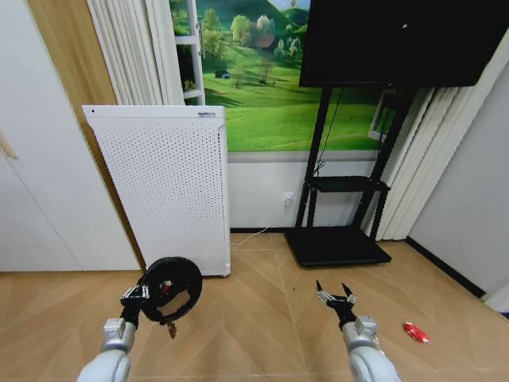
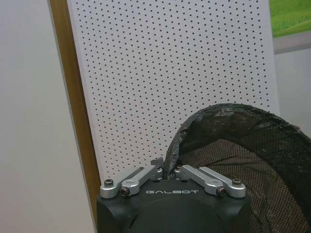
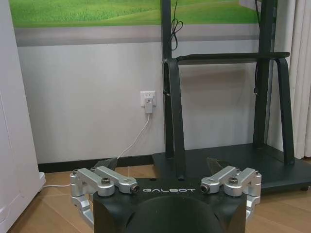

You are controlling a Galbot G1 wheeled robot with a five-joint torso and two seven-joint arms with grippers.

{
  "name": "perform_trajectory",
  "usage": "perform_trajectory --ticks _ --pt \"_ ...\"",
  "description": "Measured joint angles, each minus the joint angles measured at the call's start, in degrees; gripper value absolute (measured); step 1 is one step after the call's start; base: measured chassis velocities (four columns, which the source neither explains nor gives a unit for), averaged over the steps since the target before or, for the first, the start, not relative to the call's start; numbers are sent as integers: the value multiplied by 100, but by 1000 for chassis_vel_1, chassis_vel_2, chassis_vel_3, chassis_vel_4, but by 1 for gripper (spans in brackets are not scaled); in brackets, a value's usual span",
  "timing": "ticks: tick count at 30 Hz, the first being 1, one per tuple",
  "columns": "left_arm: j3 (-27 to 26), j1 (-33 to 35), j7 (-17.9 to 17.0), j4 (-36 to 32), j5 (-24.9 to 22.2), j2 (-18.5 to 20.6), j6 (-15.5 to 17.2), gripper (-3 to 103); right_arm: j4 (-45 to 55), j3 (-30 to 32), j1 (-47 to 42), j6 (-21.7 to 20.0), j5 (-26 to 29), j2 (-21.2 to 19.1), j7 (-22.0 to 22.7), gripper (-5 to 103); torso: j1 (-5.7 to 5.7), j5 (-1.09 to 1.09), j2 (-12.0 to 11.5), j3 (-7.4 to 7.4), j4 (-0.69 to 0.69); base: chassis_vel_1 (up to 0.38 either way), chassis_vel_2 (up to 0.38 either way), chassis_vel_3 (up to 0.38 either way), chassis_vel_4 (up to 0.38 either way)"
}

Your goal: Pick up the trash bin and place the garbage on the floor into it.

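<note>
Already the trash bin (image 1: 172,286) is off the floor, hanging tilted just in front of the white perforated appliance (image 1: 171,187), with the left gripper (image 1: 141,294) pinching its thick rim; in the left wrist view the jaws are drawn in tight on the rim edge (image 2: 171,156) with mesh (image 2: 243,150) sweeping away to one side. To carry this well, I would judge the bin should be kept with its mouth turned upward and the pinch kept firm, since a grip on one edge lets the basket swing. Farther right of the appliance, the right gripper (image 1: 337,296) hovers above the wood floor with its jaws spread wide and holding nothing, the black TV stand (image 1: 338,239) beyond it. Well to the right again lies a flat red wrapper (image 1: 415,332) on the floor. "GALBOT" is printed on both gripper bodies (image 3: 168,190); a small mark on the appliance's top edge is too small to read.
</note>
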Motion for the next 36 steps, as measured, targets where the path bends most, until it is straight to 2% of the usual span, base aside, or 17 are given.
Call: perform_trajectory --ticks 12,17,18,23,24,28,29,32,33,36 --pt "151 -83 13 70 31 -63 -20 4 -200 -123 168 -27 92 -140 -5 100 0 1 0 1 0 -114 -117 110 115" --pt "171 -155 16 139 25 -37 -19 4 -314 -219 293 -43 132 -185 -3 100 1 4 -1 2 -2 -235 -218 241 258" --pt "176 -171 19 159 16 -31 -17 4 -346 -247 321 -47 140 -191 -1 100 0 -5 -1 0 -3 -288 -276 276 250" --pt "182 -209 12 222 8 -25 -8 4 -439 -335 407 -71 181 -199 5 100 1 1 -1 1 3 -297 -288 279 292" --pt "194 -222 19 247 6 -28 -3 4 -483 -368 434 -74 185 -202 8 100 0 -2 -1 1 -3 -352 -333 327 342" --pt "208 -242 22 270 6 -32 2 4 -566 -459 496 48 237 -198 58 100 0 2 0 0 -1 -358 -345 350 351" --pt "226 -254 29 285 5 -39 7 4 -584 -503 529 114 274 -190 74 100 1 -1 -1 2 -5 -339 -329 323 356" --pt "234 -262 29 288 8 -45 7 4 -588 -535 559 138 272 -197 78 100 0 2 0 0 -1 -305 -305 301 278" --pt "247 -262 30 292 15 -55 10 4 -592 -586 563 116 272 -233 90 100 1 2 -1 1 -4 -198 -133 170 153" --pt "258 -257 31 293 21 -64 13 4 -589 -643 566 16 269 -296 114 100 1 -1 0 1 -1 -123 -133 113 63"
